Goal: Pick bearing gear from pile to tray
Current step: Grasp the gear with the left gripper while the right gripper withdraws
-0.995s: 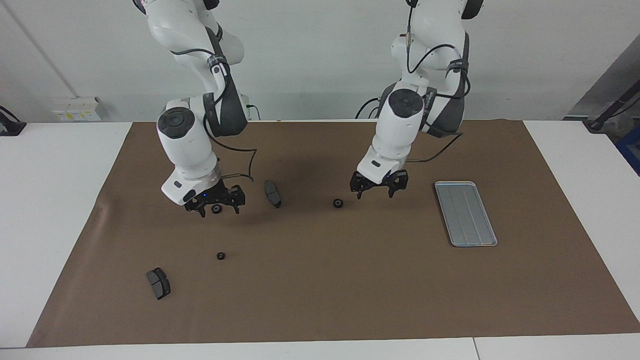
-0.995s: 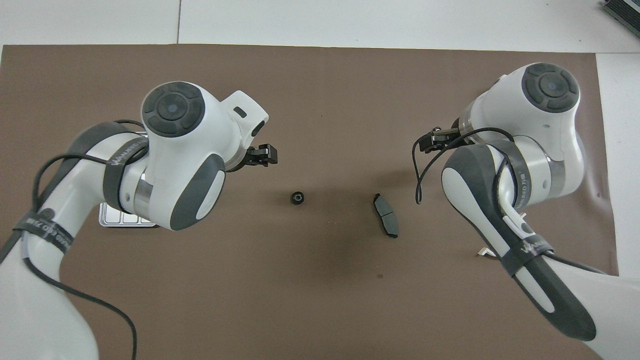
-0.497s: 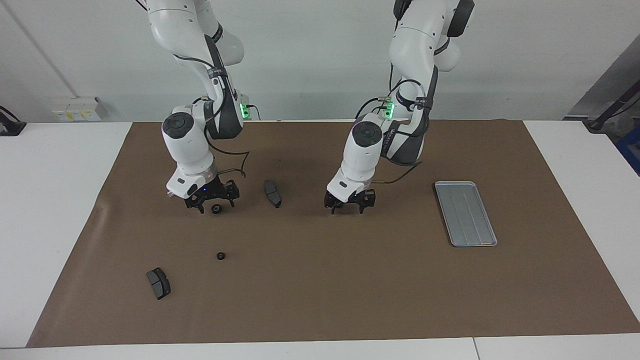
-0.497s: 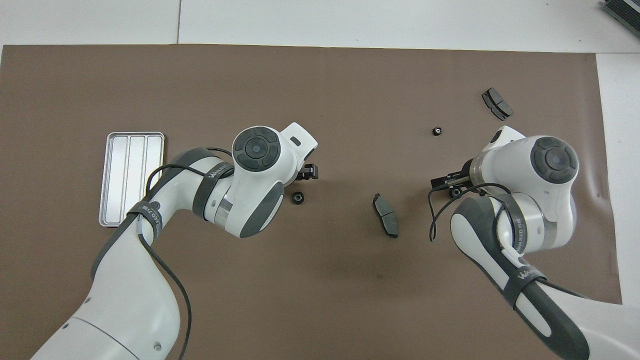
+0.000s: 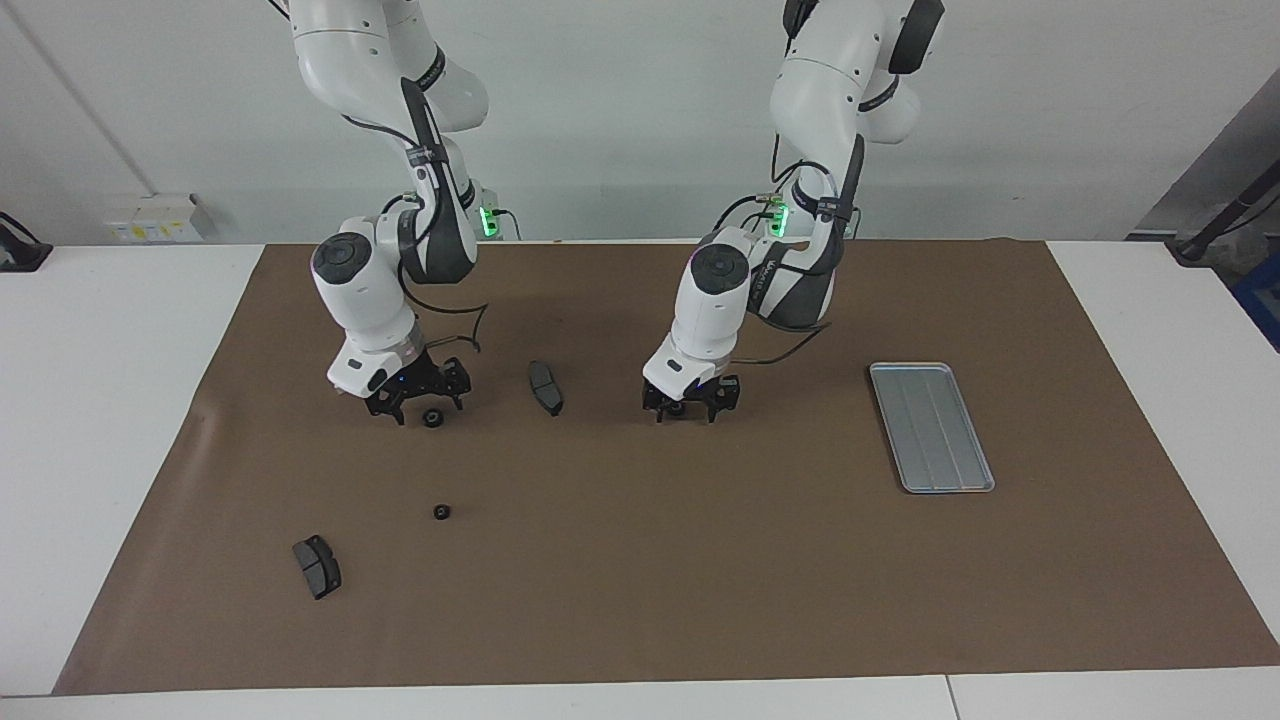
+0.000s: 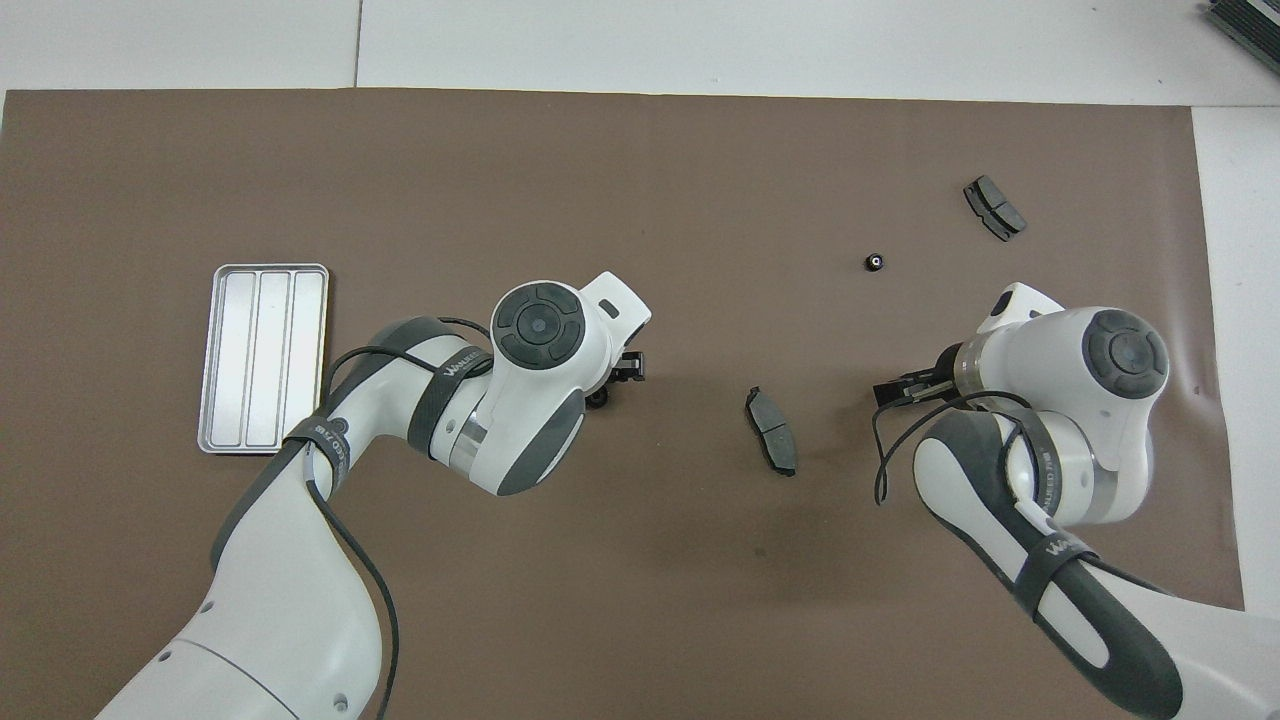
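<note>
The left end effector [image 5: 684, 410] is down at the worktop [image 5: 640, 560] near its middle, its fingers spread on either side of a small black gear [image 5: 677, 407] that rests on the brown mat [image 5: 700, 580]; in the overhead view that gear [image 6: 598, 398] only peeps out from under the wrist. The right end effector [image 5: 417, 400] sits low toward the right arm's end of the worktop, fingers spread, with a second gear [image 5: 433, 417] on the mat just beside its tips. A third gear [image 5: 441, 512] lies farther from the robots, and a dark grey pad [image 5: 317, 566] lies farther still, toward the corner. Another pad [image 5: 545, 387] lies between the two end effectors. The tray [image 5: 931, 427] lies toward the left arm's end of the worktop, well apart from the gears.
</note>
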`<state>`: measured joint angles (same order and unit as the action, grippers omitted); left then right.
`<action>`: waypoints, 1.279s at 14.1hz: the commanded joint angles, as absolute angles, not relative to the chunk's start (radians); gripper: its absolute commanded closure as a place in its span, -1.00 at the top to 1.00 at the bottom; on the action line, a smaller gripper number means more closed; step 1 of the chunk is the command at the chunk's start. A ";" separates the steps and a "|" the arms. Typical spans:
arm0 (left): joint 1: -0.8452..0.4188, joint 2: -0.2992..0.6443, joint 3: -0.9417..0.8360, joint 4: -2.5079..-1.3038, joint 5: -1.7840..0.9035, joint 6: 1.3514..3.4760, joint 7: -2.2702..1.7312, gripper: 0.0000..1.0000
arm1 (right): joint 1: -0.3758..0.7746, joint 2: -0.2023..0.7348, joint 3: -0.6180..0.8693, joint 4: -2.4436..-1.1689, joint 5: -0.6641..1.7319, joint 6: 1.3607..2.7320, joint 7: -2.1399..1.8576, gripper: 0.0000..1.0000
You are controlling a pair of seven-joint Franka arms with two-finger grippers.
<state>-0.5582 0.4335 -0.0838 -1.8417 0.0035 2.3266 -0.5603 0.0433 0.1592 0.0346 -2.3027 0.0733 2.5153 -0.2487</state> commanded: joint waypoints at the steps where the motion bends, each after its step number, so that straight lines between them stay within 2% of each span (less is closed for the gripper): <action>1: -0.575 0.403 -0.069 -1.884 0.025 2.350 -0.581 0.28 | 0.034 0.124 0.037 -2.344 0.104 2.525 -0.298 0.99; 4: -0.575 0.402 -0.069 -1.887 0.025 2.342 -0.580 0.05 | 0.034 0.124 0.035 -2.344 0.104 2.531 -0.296 0.40; 6: -0.575 0.402 -0.069 -1.891 0.025 2.341 -0.580 -0.08 | 0.034 0.126 0.035 -2.342 0.104 2.533 -0.284 0.13; 12: -0.574 0.400 -0.071 -1.891 0.025 2.330 -0.575 -0.77 | 0.034 0.127 0.037 -2.344 0.104 2.560 -0.275 0.07; 14: -0.569 0.399 -0.069 -1.884 0.025 2.312 -0.574 -0.95 | 0.035 0.127 0.037 -2.345 0.104 2.562 -0.268 -0.04; 16: -0.568 0.400 -0.069 -1.881 0.025 2.310 -0.574 -1.00 | 0.035 0.127 0.037 -2.345 0.104 2.562 -0.261 -0.37; 18: -0.558 0.402 -0.069 -1.859 0.025 2.284 -0.571 -1.00 | 0.037 0.129 0.037 -2.344 0.104 2.565 -0.261 -0.95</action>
